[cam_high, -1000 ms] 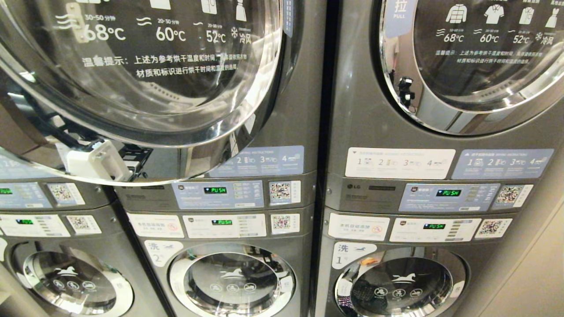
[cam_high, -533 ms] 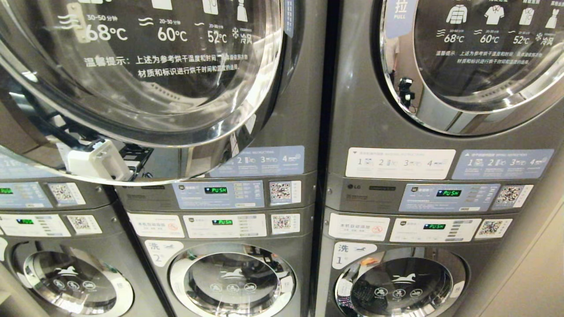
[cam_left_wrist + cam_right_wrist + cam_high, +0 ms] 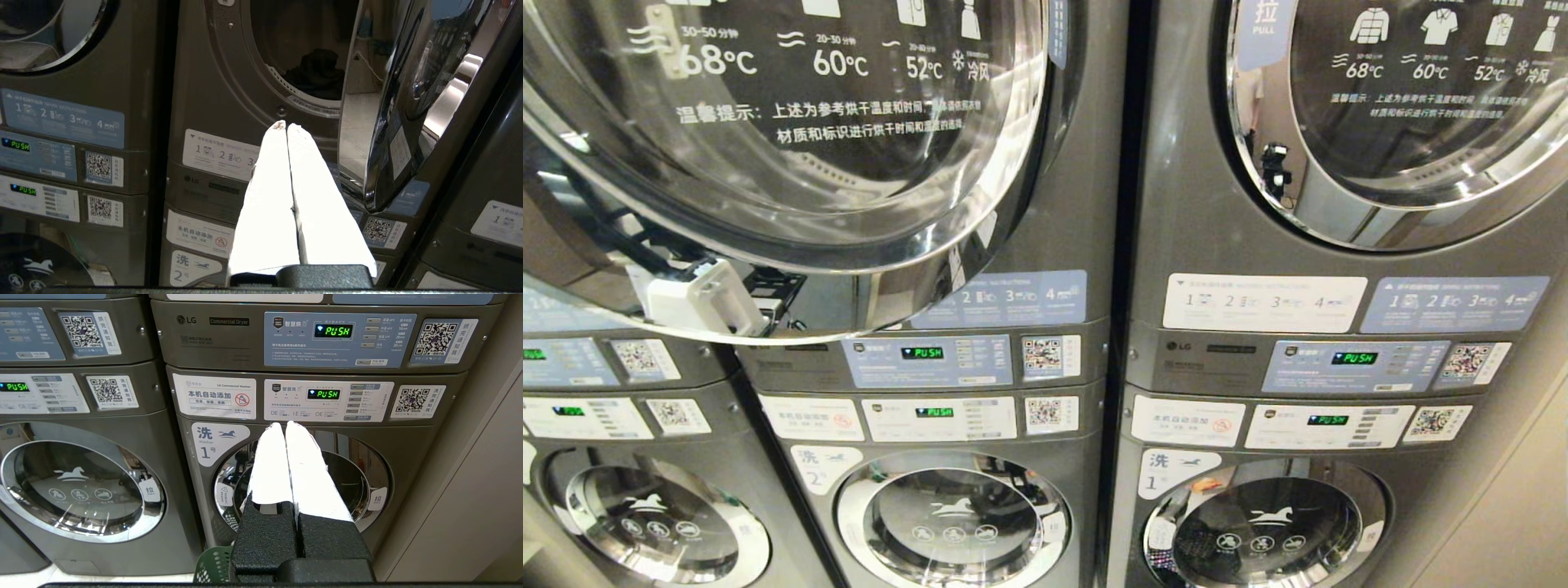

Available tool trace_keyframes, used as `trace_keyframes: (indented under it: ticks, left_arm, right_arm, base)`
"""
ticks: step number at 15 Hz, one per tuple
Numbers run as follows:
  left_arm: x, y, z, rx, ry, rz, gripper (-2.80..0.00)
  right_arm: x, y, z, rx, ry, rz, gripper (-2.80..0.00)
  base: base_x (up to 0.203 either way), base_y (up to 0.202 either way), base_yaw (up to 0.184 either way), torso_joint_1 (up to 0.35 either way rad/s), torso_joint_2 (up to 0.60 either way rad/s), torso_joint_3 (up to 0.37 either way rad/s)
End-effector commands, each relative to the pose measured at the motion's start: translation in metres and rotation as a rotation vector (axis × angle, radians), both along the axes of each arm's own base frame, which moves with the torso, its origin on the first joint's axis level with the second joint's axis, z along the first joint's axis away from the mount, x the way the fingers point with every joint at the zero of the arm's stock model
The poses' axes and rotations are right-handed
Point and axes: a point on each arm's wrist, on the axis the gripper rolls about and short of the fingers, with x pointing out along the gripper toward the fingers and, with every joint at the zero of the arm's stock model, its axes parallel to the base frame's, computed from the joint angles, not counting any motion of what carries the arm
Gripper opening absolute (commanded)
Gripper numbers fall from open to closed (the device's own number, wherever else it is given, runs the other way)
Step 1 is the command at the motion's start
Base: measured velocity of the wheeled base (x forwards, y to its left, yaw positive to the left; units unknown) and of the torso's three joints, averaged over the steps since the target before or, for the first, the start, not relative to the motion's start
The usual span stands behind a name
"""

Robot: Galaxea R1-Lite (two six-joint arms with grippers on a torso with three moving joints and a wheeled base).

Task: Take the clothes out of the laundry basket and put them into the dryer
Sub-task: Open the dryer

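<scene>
Both grippers have their white fingers pressed together and hold nothing. Left gripper points up at the open dryer in the upper middle of the left wrist view; the dryer's round door is swung wide at the right of that frame, its chrome rim mirroring the room. Inside the drum, near the top centre of the frame, lies a dark piece of clothing. Right gripper is aimed at the glass door of the washer marked 1, in the middle of the right wrist view, with the green displays reading PUSH above it. At the bottom edge of that frame, just left of the gripper's black base, a corner of the green laundry basket shows on the floor in front of the washer. In the head view neither arm appears; the open dryer door fills the upper left
</scene>
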Motion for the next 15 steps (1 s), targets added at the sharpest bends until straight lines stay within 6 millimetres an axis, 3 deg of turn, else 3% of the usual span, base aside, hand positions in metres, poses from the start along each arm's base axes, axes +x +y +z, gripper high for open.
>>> trace_keyframes:
  ticks: [1, 4, 7, 11, 15]
  left_arm:
    - [0.022, -0.001, 0.002, 0.01, 0.063, -0.009, -2.8]
    - [0.023, -0.001, 0.01, 0.008, 0.062, -0.016, -2.8]
    - [0.024, -0.003, 0.012, -0.04, 0.077, -0.129, -2.8]
    - [0.005, -0.003, 0.026, -0.12, 0.209, -0.143, -2.8]
    - [0.007, -0.002, 0.019, -0.051, 0.264, -0.113, -2.8]
  right_arm:
    - [0.0, 0.0, 0.0, 0.001, -0.002, 0.0, -2.8]
    - [0.0, 0.0, 0.0, 0.001, 0.0, 0.0, -2.8]
    - [0.0, 0.0, 0.0, 0.001, 0.0, 0.0, -2.8]
    - [0.0, 0.0, 0.0, -0.001, 0.0, 0.0, -2.8]
    - [0.0, 0.0, 0.0, -0.001, -0.002, 0.0, -2.8]
  base:
    - [0.0, 0.0, 0.0, 0.0, 0.0, 0.0]
    - [0.0, 0.0, 0.0, 0.0, 0.0, 0.0]
    - [0.0, 0.0, 0.0, 0.0, 0.0, 0.0]
    - [0.0, 0.0, 0.0, 0.0, 0.0, 0.0]
    - [0.0, 0.0, 0.0, 0.0, 0.0, 0.0]
